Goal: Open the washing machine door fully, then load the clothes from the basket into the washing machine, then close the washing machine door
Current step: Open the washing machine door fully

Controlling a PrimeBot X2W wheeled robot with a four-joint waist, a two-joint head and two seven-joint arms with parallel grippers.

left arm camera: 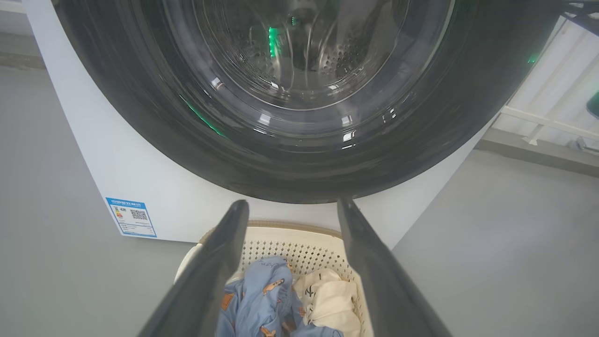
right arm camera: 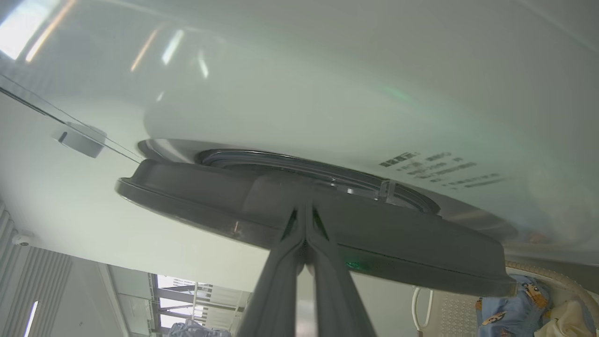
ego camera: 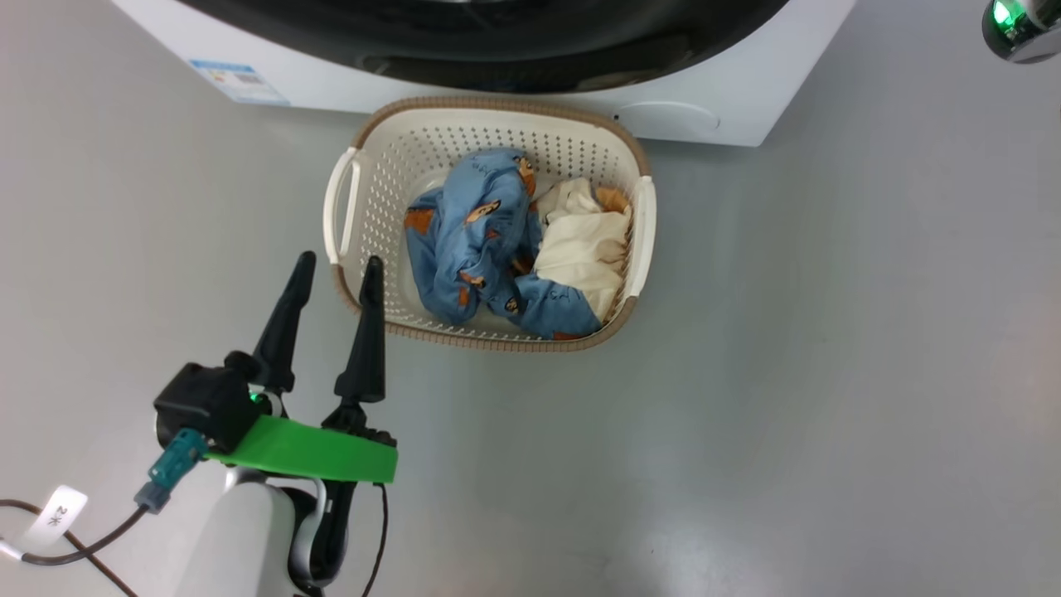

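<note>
The washing machine (ego camera: 729, 91) stands white at the top of the head view. Its door (left arm camera: 299, 154), with a black rim and clear glass, faces my left wrist camera. In front of it sits the cream basket (ego camera: 497, 104) on the floor. It holds the clothes: a blue printed piece (ego camera: 477, 240) and a cream piece (ego camera: 584, 245). My left gripper (ego camera: 340, 261) is open and empty beside the basket's near left corner. My right gripper (right arm camera: 305, 206) is shut, its tips against the edge of the door's rim (right arm camera: 374, 234), with nothing between them.
Grey floor (ego camera: 829, 373) spreads wide to the right of and before the basket. A blue label sticker (left arm camera: 131, 217) marks the machine's lower front. A shiny part of my right arm with a green light (ego camera: 1024, 29) shows at the top right. A white wall (left arm camera: 552, 93) stands beyond the machine.
</note>
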